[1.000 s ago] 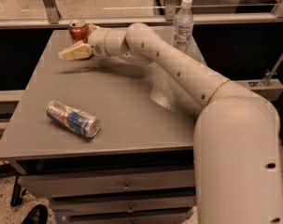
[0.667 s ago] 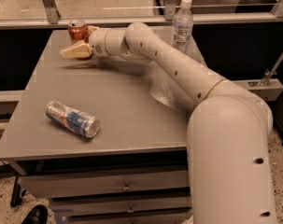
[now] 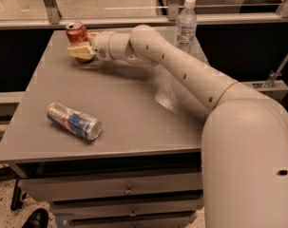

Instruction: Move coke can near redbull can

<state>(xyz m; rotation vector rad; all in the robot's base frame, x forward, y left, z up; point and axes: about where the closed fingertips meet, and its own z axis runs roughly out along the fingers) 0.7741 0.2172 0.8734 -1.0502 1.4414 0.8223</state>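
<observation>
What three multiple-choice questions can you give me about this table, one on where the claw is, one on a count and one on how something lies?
1. Where is the claw?
A) at the coke can, near the table's far left corner
B) at the near front edge
C) hanging off the right side

2. How many cans are on the table?
A) one
B) two
C) three

3. How does the redbull can lie?
A) upright
B) stacked on another can
C) on its side

Answers:
1 A: the claw sits against the lower part of the upright red can by the far edge.
2 B: only the coke can and the redbull can show.
3 C: its length runs along the tabletop, near the front left.
</observation>
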